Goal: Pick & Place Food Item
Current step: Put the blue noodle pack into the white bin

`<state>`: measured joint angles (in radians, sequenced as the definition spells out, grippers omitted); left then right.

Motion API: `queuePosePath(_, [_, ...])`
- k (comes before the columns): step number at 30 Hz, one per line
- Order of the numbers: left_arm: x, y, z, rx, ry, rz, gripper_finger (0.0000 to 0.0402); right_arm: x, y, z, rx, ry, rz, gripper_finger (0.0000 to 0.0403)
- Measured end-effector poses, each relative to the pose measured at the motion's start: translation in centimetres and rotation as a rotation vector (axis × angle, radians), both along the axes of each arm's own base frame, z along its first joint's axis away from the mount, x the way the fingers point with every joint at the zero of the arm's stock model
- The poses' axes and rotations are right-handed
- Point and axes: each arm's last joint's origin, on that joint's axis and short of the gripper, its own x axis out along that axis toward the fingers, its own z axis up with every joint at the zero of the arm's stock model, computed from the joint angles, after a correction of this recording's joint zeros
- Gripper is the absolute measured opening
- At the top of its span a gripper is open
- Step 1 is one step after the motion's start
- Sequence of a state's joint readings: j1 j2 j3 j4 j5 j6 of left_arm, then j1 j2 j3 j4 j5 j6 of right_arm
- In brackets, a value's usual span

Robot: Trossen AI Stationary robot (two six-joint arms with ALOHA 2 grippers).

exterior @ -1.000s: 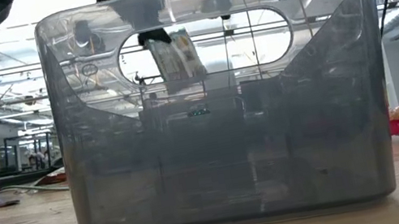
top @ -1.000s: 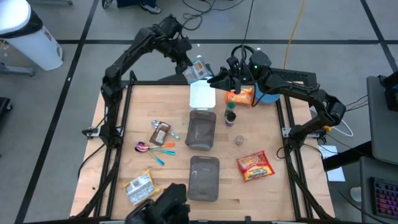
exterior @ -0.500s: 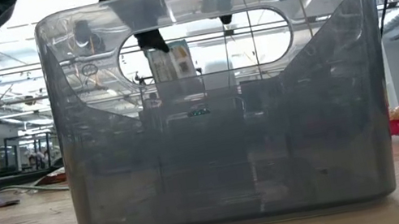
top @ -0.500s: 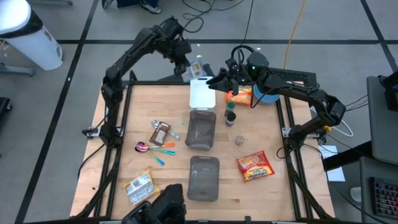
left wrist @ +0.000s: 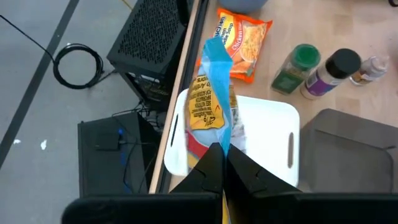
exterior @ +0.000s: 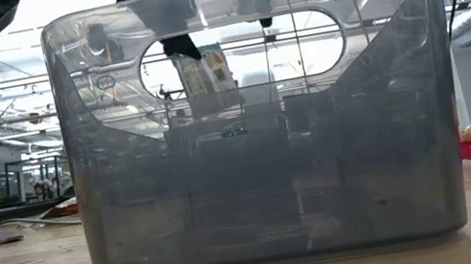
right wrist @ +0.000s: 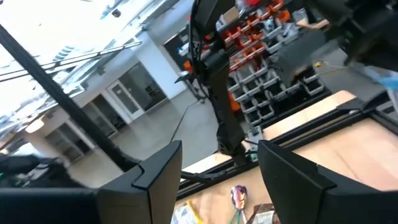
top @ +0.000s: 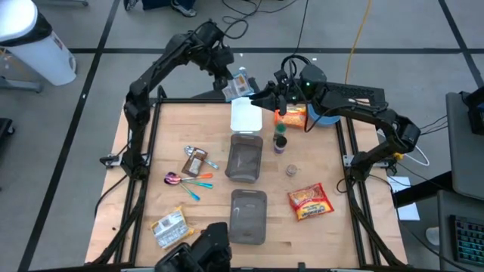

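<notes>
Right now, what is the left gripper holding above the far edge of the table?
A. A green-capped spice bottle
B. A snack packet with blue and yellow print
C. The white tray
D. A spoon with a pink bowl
B: in the left wrist view the left gripper is shut on the snack packet, which hangs over the white tray; the green-capped spice bottle stands on the table.

Snack pkt (left wrist: pixel 214 109) hanging upright above white tray (left wrist: pixel 267 134).
</notes>
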<state>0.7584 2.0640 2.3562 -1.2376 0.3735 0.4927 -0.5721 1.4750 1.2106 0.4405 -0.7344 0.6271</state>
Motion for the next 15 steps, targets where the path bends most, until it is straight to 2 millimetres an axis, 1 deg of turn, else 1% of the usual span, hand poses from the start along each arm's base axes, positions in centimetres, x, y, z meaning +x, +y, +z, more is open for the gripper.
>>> queuePosePath(8, [2.5,0.8,-2.1,-0.007,-0.042,-0.052,0.0,0.7,0.5,-0.8,0.052,0.075,-0.195,0.0203])
queuePosePath(12, [3.6,0.6,-3.3,-0.004,-0.017,-0.098,0.0,0.2,0.8,-0.8,0.042,0.137,-0.327,0.0203])
queuePosePath(15, [4.2,0.7,-4.3,-0.01,0.005,-0.113,0.0,-1.0,1.1,-0.3,-0.012,0.193,-0.436,0.0203])
